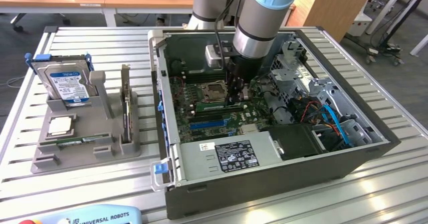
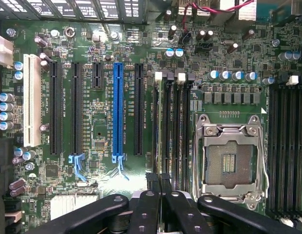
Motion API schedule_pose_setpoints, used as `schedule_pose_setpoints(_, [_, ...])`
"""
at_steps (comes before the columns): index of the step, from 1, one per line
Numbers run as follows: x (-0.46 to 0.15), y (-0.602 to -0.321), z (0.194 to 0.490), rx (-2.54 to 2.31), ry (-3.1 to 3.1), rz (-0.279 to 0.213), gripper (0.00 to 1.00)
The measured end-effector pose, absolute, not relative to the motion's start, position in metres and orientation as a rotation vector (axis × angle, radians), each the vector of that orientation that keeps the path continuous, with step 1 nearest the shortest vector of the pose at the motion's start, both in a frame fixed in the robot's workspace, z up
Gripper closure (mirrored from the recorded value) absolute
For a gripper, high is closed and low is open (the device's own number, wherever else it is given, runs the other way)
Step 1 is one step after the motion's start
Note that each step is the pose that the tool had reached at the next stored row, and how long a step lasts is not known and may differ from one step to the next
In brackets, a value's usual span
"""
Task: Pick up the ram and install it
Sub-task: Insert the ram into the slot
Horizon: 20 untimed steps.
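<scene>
Though the teach pendant (image 1: 100, 216) lies nearest me at the front edge of the desk (image 1: 374, 194), the work is further in. Past the grey holder (image 1: 40, 159), where a second green stick (image 1: 80, 141) lies flat below the hard drive (image 1: 67, 83), stands the open computer case (image 1: 267, 184), and the gripper (image 1: 235, 99) reaches down inside it. Its jaws are shut, with no ram between them. It hangs over the memory slots (image 2: 182, 126), just beside the empty-looking processor socket (image 2: 231, 161). Such a stick should be light and stiff but fragile. I would pinch it at the middle of its long top edge, clear of the chips and contacts, and keep it upright in line with its slot, since a tilted press could bend it. Room is tight there, with the socket's metal frame on one side, the expansion slots (image 2: 118, 112) on the other, and white latches (image 2: 158, 75) at the slot ends. Beyond, the drive cage and cables (image 1: 334, 121) crowd the exterior view's right, and the case wall (image 1: 200, 43) closes the far side, so only the way straight up looks open.
</scene>
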State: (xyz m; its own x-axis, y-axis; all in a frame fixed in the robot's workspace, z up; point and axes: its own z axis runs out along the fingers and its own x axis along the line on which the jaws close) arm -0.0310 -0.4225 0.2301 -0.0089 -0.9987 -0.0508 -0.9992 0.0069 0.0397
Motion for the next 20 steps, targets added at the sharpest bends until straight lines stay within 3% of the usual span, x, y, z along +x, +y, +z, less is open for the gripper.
schedule_pose_setpoints(20, [-0.031,-0.4225,0.2272,-2.213,2.214,0.098,0.89])
